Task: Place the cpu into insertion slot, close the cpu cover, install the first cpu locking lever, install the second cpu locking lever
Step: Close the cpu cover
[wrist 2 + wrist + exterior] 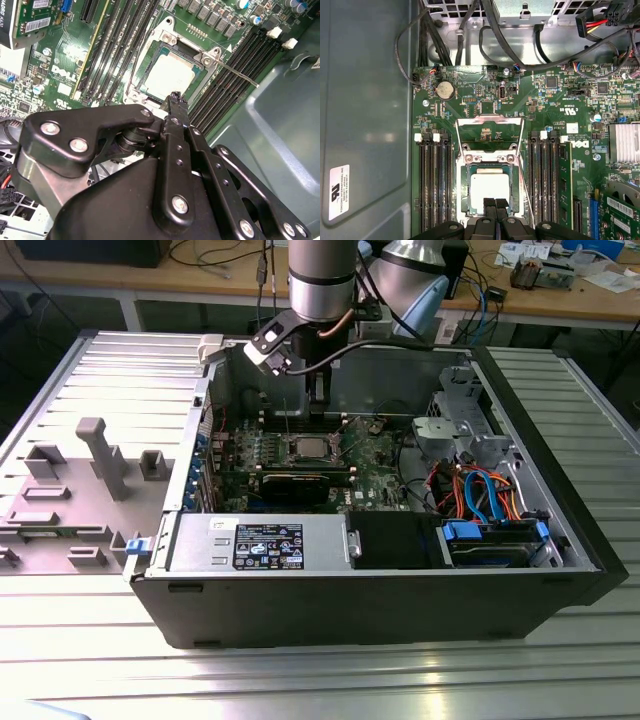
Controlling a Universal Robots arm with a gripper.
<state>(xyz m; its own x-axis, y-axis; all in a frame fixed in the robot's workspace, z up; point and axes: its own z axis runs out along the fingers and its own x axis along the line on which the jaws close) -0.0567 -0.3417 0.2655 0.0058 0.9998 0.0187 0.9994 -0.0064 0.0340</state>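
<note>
The cpu (490, 187), a silver-topped square chip, lies in the insertion slot (464, 192) on the green board. It also shows in the second wrist view as the cpu (170, 75), and the slot in the exterior view (305, 447). The cpu cover (490, 121), a thin silver frame, stands swung open beyond the socket, with board showing through its window. A thin locking lever (240, 75) juts up free beside the socket. My gripper (495, 202) hovers just above the chip's near edge with its fingers together and nothing between them. It hangs over the socket in the exterior view (317, 412).
Black memory slots (436, 185) flank the socket on both sides. Cables (470, 30) run along the case wall beyond the board. A silver-grey power supply box (265, 543) and drive bays (495, 540) fill the case's front. Grey fixtures (100, 455) stand outside on the exterior view's left.
</note>
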